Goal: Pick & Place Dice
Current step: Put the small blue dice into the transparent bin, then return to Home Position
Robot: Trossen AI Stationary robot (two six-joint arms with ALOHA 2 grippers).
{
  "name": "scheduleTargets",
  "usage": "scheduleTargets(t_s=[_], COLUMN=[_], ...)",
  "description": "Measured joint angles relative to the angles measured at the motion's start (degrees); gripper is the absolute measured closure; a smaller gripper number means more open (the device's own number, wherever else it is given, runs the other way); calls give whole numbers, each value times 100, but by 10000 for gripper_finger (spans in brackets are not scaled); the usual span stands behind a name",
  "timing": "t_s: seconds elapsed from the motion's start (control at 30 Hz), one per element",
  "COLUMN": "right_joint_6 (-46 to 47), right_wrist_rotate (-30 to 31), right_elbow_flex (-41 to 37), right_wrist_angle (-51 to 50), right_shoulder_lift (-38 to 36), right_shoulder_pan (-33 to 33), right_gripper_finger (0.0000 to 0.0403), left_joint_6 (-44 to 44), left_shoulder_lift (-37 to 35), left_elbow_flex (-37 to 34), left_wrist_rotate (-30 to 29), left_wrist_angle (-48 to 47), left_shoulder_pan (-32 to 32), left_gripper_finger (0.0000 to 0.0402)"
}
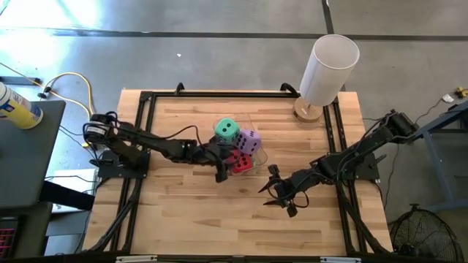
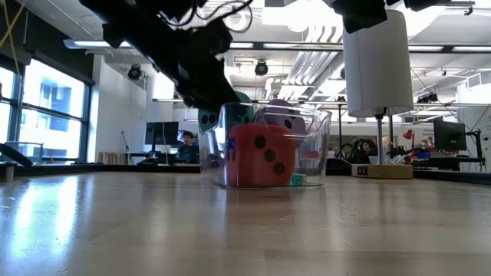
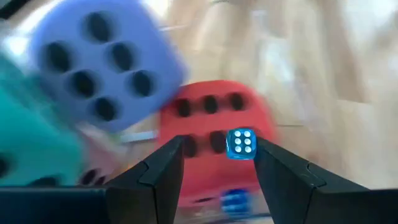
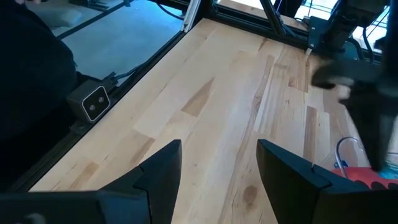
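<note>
Four soft dice with dark round pips sit bunched together near the table's middle. The green die point(image 1: 226, 129) lies farthest back, the purple die point(image 1: 249, 141) just beside it with a six-pip face in the left wrist view, and the red die point(image 1: 239, 162) sits nearest the front, touching the purple one

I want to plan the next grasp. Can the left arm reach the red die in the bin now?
Probably yes: the left gripper, fingers apart, hovers right at the clear bin, and the red die faces it uncovered.
</note>
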Motion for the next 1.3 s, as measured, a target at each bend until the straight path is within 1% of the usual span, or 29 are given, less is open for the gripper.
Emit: scheduleTargets(t_s=[0.07, 0.3, 0.8, 0.93, 1.13, 1.2, 1.3], right_joint_6=[0, 33, 42, 42, 42, 55, 451], right_wrist_rotate=[-2, -13, -2, -2, 13, 197, 746], right_elbow_flex=[0, 0, 0, 0, 0, 0, 0], right_wrist_angle=[-2, -6, -8, -8, -40, -120, -191], right_shoulder_lift=[0, 0, 0, 0, 0, 0, 0], right_shoulder_pan=[0, 0, 0, 0, 0, 2, 0], right_gripper_finger=[204, 204, 204, 204, 204, 204, 204], left_joint_6=[-143, -578, -568, -340, 59, 358, 585], left_shoulder_lift=[76, 191, 132, 59, -11, -49, -85], left_elbow_flex=[0, -4, 0, -4, -9, -9, -9], left_wrist_rotate=[-192, -172, -190, -117, -196, -202, -330], left_wrist_angle=[-2, -57, -235, -190, -29, -7, 81], left_shoulder_pan=[99, 373, 178, 165, 132, 113, 27], left_gripper_finger=[219, 219, 219, 219, 219, 219, 219])
